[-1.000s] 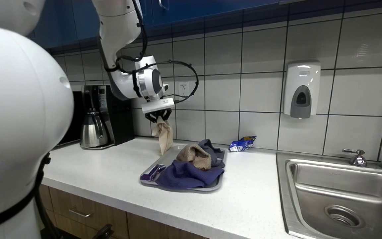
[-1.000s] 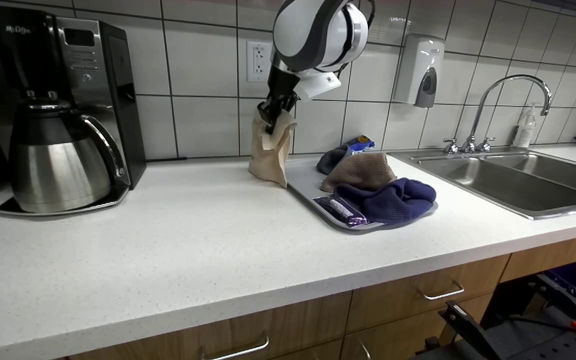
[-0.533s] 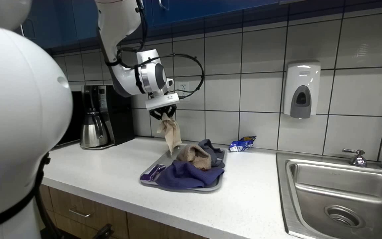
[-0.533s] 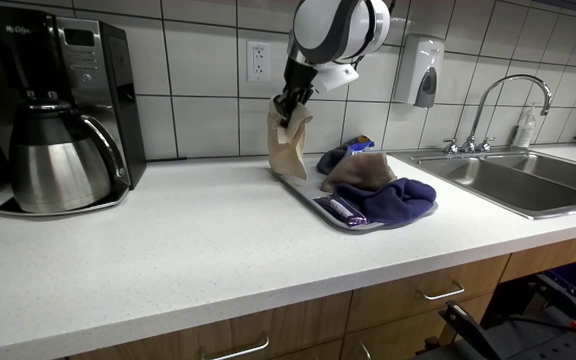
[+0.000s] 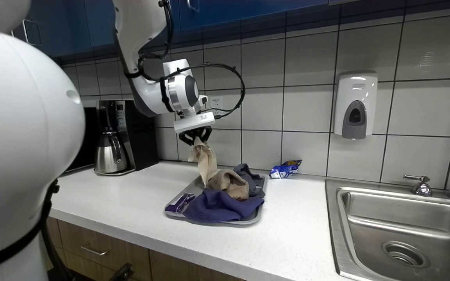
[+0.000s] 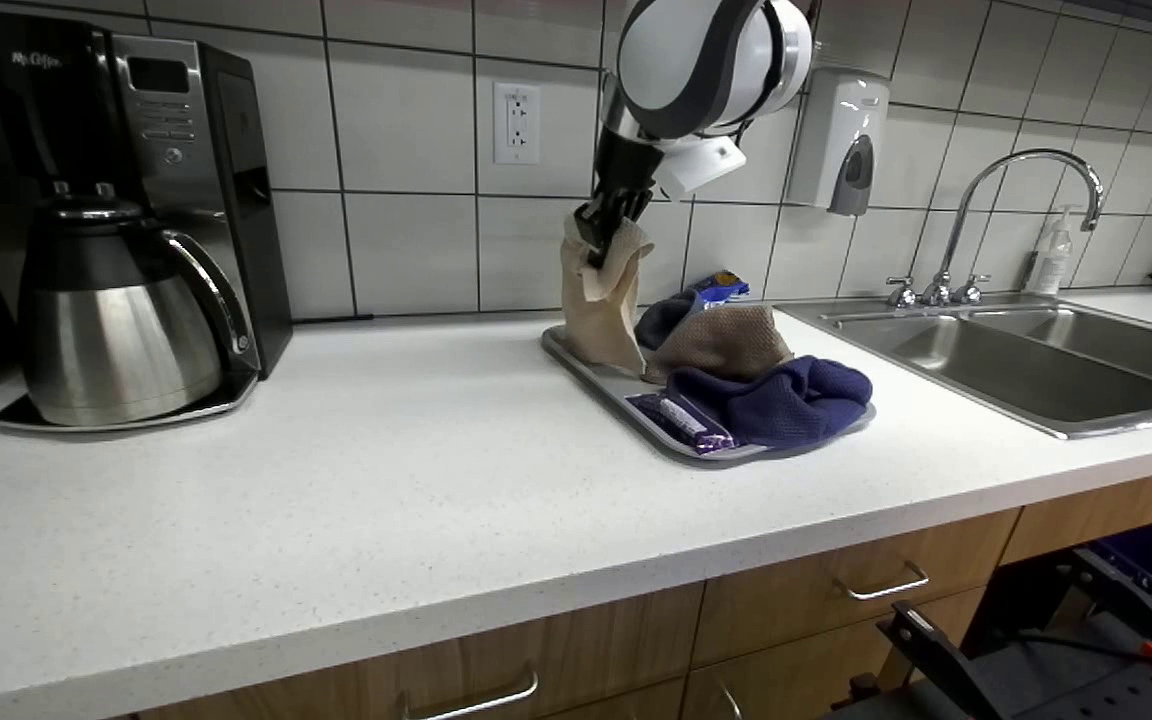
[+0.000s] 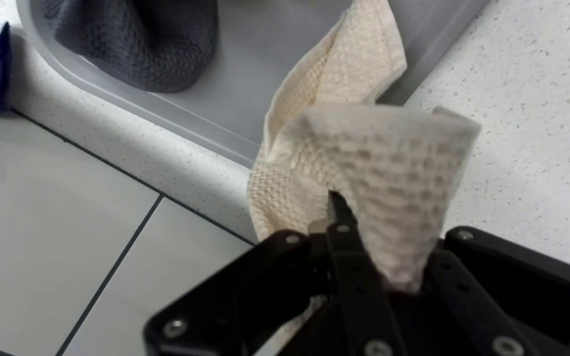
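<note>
My gripper [image 5: 195, 139] is shut on a cream waffle-weave cloth [image 5: 206, 160]. In the wrist view, the cloth [image 7: 394, 173] bunches up between the fingers [image 7: 374, 227] and hides one fingertip. The cloth hangs down over the far left part of a grey tray [image 6: 618, 388]; I cannot tell whether its lower end touches the tray. Beside it on the tray lie a brown cloth [image 6: 721, 345], a dark grey cloth [image 7: 141, 44], a purple cloth [image 6: 781, 402] and a purple wrapped packet [image 5: 180, 203].
A blue snack packet [image 5: 285, 169] lies behind the tray by the tiled wall [image 5: 262, 105]. A coffee maker [image 6: 126, 290] stands at the counter's left. A steel sink [image 5: 336, 230] is at the right, with a soap dispenser [image 5: 356, 105] on the wall.
My gripper and the cream cloth have moved right, from beside the tray's left edge to over the tray. They rose slightly, then came down a little. The things on the tray have not moved.
</note>
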Motion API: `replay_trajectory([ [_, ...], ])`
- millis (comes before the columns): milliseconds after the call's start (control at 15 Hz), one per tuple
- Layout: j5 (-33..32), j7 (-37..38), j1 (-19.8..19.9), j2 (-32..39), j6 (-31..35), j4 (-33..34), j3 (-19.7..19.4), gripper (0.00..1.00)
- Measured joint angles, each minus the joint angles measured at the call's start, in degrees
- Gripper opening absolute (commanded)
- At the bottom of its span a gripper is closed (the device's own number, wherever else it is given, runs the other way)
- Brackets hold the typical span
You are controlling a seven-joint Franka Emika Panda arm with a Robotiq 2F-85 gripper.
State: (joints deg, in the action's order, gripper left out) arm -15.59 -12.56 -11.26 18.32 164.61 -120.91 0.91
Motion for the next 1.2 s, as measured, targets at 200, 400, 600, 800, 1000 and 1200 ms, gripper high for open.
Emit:
replay_trajectory([
  [200,-0.63,0.48,0.00,0.34,-0.07,-0.77,-0.99,0.03],
  [400,-1.12,1.17,0.00,1.34,-0.10,-0.77,-1.97,0.03],
  [600,-1.44,2.28,0.00,2.80,-0.26,-0.54,-3.17,0.03],
  [800,-1.74,3.96,-0.03,5.56,-0.33,0.53,-4.25,0.03],
  [1000,-1.75,5.68,-0.17,8.87,-0.45,2.55,-5.25,0.03],
  [1200,-1.73,6.87,-0.16,11.56,-1.29,4.65,-5.50,0.03],
])
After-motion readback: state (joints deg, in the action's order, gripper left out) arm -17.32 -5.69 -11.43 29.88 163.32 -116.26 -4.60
